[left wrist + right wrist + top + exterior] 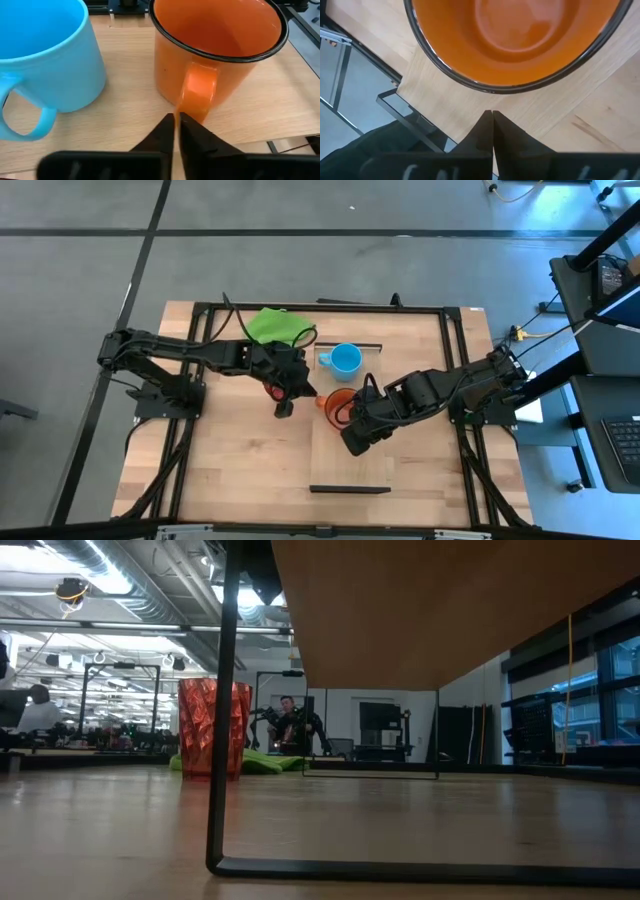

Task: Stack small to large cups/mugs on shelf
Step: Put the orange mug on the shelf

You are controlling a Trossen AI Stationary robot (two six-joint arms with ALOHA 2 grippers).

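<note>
The shelf (pixel 350 415) is being seen in the high view as a long pale board lying across the middle of the table (pixel 230 470), paler than the tabletop, with a dark end bar at each short end.

Two mugs are being carried by it. The blue mug (pixel 346 360) is standing upright near the far end bar, its handle pointing toward the left arm; it is light blue, smooth and open-topped. The orange mug (pixel 338 404) is standing upright just beside it, nearer the shelf's middle and partly covered by the right arm. In the left wrist view it (pixel 215 50) is being shown as wider than the blue mug (pixel 47 60), with a thin black rim and a loop handle facing the camera; the two mugs are close but apart.

The red cup (pixel 213 727) is being shown in the low view standing upright on the table, translucent and ribbed, without a handle. A green cloth (pixel 277 325) is lying at the table's far edge.

The left tool (pixel 175 125) is being held closed and empty, its tips just short of the orange mug's handle. The right tool (pixel 491 122) is likewise closed and empty, just outside the orange mug's rim (pixel 485 87), above the shelf's edge.
</note>
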